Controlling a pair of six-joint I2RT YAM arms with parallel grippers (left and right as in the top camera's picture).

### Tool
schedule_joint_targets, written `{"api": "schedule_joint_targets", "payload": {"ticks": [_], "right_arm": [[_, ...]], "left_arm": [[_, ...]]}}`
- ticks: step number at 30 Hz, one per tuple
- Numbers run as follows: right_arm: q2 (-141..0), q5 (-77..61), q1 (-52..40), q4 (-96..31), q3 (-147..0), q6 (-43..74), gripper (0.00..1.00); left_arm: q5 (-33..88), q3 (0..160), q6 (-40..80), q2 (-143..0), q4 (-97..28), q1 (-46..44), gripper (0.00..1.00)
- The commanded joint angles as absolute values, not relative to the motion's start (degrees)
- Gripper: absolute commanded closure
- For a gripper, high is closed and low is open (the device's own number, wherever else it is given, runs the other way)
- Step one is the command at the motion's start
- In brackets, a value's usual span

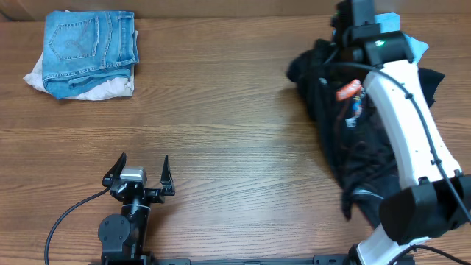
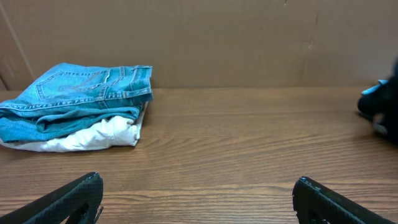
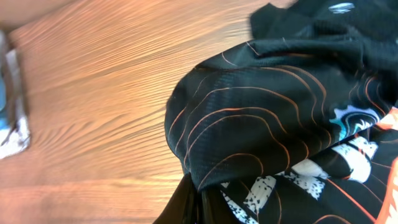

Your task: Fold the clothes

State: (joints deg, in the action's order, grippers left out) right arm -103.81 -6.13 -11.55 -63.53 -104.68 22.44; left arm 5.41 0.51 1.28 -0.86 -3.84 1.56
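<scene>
One crumpled black shirt (image 1: 331,140) hangs from my right gripper.

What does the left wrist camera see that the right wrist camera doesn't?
Only the left wrist view plainly shows the folded jeans lying on a white garment, with the left gripper open in front. Only the right wrist view shows the black garment up close, with its orange lines and print. Both show the wooden table.

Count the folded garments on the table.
2, stacked at the far left corner: blue jeans on top, a white garment beneath. More may be hidden between them.
</scene>
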Motion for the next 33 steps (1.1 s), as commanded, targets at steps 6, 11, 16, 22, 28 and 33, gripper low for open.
{"api": "schedule_joint_targets", "payload": {"ticks": [6,11,16,22,28,33], "right_arm": [[-91.0,2.33,-22.26,-62.61,-111.28,22.59,0.96],[-89.67,2.37,-24.27,-63.2,-111.35,22.57,0.96],[-89.76,6.68,-23.83,-65.12,-111.35,22.76,0.96],[-89.76,6.59,-23.73,-66.76,-111.33,22.76,0.85],[-89.8,6.57,-23.73,-67.35,-111.33,22.76,0.82],[-90.28,5.52,-23.79,-69.28,-107.81,22.76,0.61]], "left_arm": [[5.8,0.27,0.58,-0.25,-3.9,1.96,0.0],[5.82,0.27,0.58,-0.25,-3.9,1.96,0.0],[5.8,0.27,0.58,-0.25,-3.9,1.96,0.0],[5.8,0.27,0.58,-0.25,-3.9,1.96,0.0],[5.8,0.27,0.58,-0.25,-3.9,1.96,0.0],[5.8,0.27,0.58,-0.25,-3.9,1.96,0.0]]}}
